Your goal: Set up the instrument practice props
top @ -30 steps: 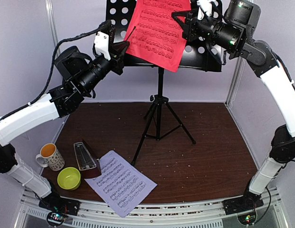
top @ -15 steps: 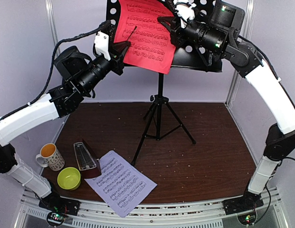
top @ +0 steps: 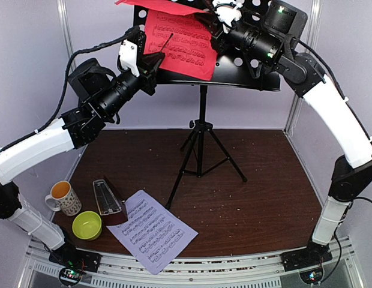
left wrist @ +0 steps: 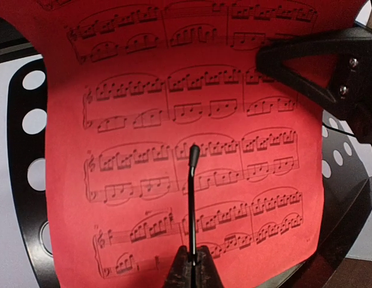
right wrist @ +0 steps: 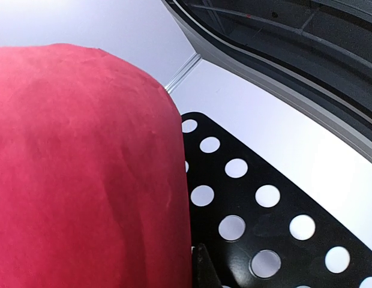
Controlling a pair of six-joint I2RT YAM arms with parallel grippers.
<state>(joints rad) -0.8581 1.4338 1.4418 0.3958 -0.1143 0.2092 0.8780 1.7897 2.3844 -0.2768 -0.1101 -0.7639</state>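
The black music stand [top: 201, 138] holds the red music sheet [top: 177, 45] against its perforated desk [top: 246, 69]; the sheet's top edge curls forward. My right gripper [top: 210, 13] is shut on the sheet's upper right edge; in the right wrist view the sheet [right wrist: 84, 180] fills the left beside the desk [right wrist: 264, 216]. My left gripper [top: 158, 59] is shut on the stand's thin wire page holder [left wrist: 192, 204], lifted in front of the sheet [left wrist: 174, 120]. The white music sheet [top: 151, 231] lies on the table beside the dark-red metronome [top: 108, 198].
A patterned mug [top: 63, 197] and a lime-green bowl [top: 87, 225] stand at the near left by the metronome. The tripod legs [top: 225, 162] spread over the table's middle. White walls close in the back and sides.
My right gripper has moved left and up with the red sheet. The sheet has slid left across the desk and its top has curled over. The left gripper has stayed put.
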